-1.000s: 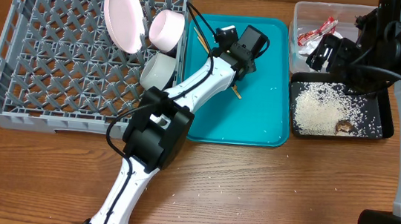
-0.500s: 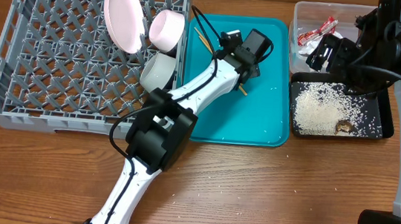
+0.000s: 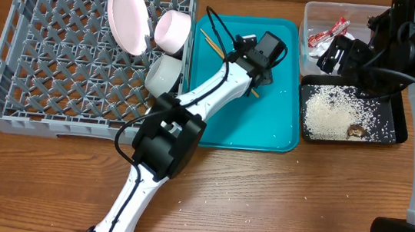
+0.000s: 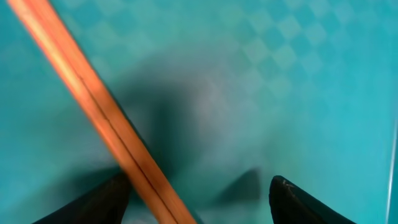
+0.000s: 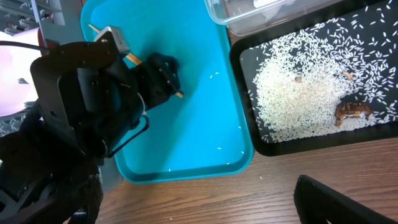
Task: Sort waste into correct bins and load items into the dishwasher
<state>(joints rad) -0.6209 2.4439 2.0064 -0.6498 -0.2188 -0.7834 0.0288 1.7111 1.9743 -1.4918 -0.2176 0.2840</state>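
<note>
The wooden chopsticks [image 3: 215, 46] lie diagonally on the teal tray [image 3: 268, 122]. My left gripper [image 3: 262, 69] is low over their near end. In the left wrist view the chopsticks [image 4: 93, 99] pass between the open fingers [image 4: 196, 208], close to the left fingertip. My right gripper [image 3: 337, 56] hovers open and empty over the clear tub [image 3: 315, 11], which holds the red-and-white wrapper [image 3: 328, 34]. The black tray [image 3: 393, 112] holds rice [image 3: 331, 113] and the brown lump [image 3: 356, 132]. The grey rack [image 3: 11, 72] holds the plate [image 3: 125, 15], a bowl [image 3: 172, 31] and another white vessel [image 3: 164, 73].
The teal tray stands between the rack and the two bins, with a few rice grains [image 5: 219, 148] on it. Loose grains lie on the wooden table [image 3: 259, 214] near the front. My left arm [image 3: 201, 104] reaches across the tray's left edge.
My left gripper has moved a little to the right over the teal tray. The chopsticks have shifted slightly right with it. The right arm has not moved.
</note>
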